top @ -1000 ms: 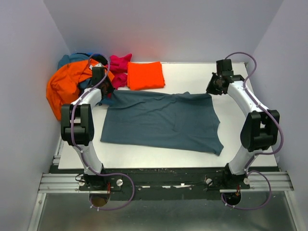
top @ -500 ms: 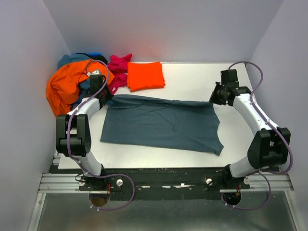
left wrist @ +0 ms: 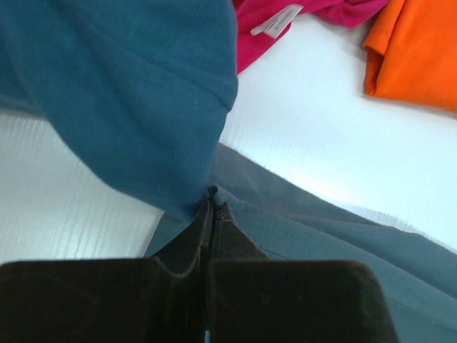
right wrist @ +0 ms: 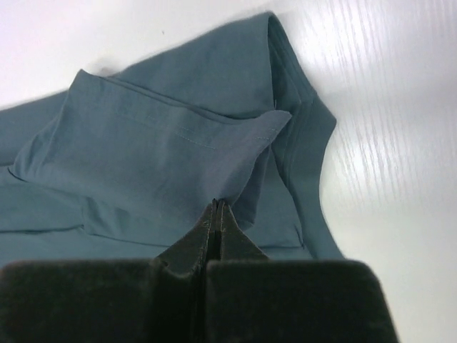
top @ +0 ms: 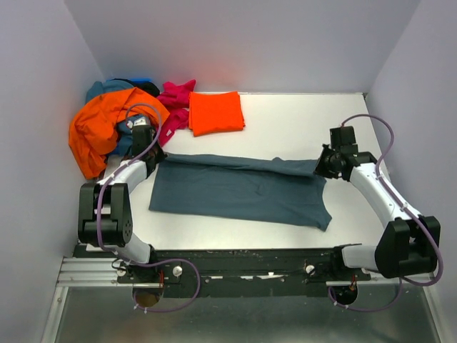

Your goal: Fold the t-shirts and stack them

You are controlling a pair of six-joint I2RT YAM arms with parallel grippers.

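A slate blue-grey t-shirt [top: 239, 193] lies across the middle of the table, its far edge lifted and doubled over toward me. My left gripper [top: 158, 156] is shut on that edge at its left corner [left wrist: 214, 194]. My right gripper [top: 319, 166] is shut on the same edge at the right corner [right wrist: 218, 204]. A folded bright orange-red t-shirt [top: 214, 111] lies flat at the back. A heap of orange [top: 98, 125], teal [top: 107, 88] and magenta pink [top: 174, 100] t-shirts fills the back left corner.
White table surface [top: 300, 121] shows bare at the back right. Purple walls close in on three sides. A teal garment [left wrist: 121, 93] hangs close over the left wrist camera. The table's near edge rail [top: 243, 257] runs between the arm bases.
Both grippers have drawn the blue-grey shirt's far edge toward the near side, folding it over the shirt. The visible shirt has grown narrower front to back.
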